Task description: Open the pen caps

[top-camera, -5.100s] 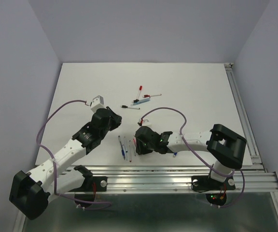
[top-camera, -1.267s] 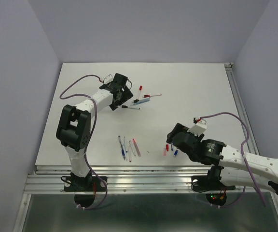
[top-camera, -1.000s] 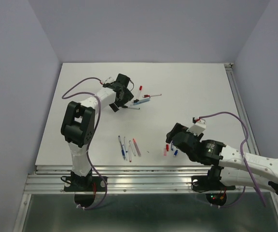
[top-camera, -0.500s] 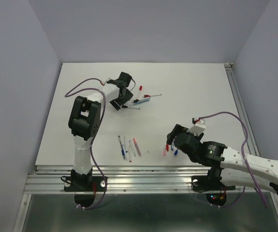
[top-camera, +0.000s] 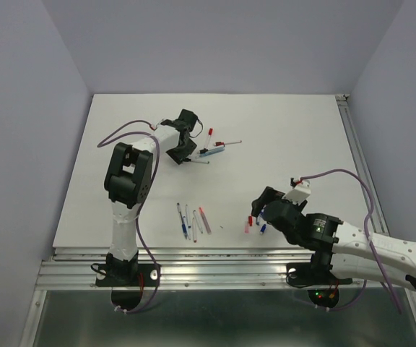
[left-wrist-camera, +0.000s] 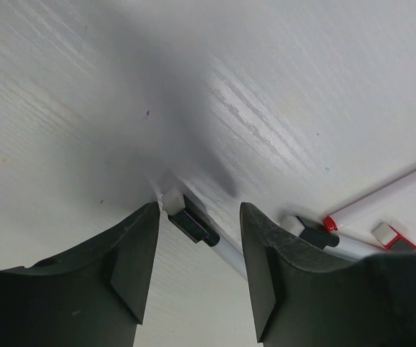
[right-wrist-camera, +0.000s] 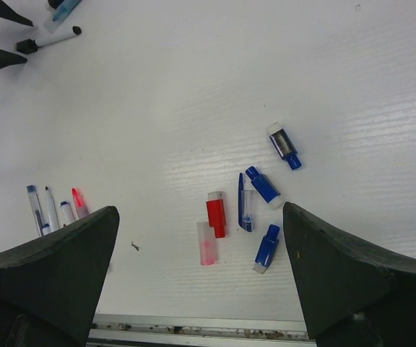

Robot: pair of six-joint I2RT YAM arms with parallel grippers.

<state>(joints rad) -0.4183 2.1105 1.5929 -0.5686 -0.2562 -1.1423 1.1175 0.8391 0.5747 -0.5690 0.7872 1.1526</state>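
Faintly streaked white tabletop [right-wrist-camera: 266, 72], stubby glossy plastic pen caps [right-wrist-camera: 215, 215]

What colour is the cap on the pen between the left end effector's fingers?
The cap is black; the left wrist view shows it best.

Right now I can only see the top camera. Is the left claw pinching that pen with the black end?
Observer: Not pinching. The left wrist camera shows the black cap sitting between the left claw's fingers, and they stand apart on either side of it.
Kid: What are the tiny bits near the right claw?
Observer: The right wrist camera shows loose caps lying on the table: a red cap, a pink cap right beside it, and a few blue caps.
Kid: Is the right claw holding one?
Observer: No. The right claw is wide open above them, with nothing between its fingers.
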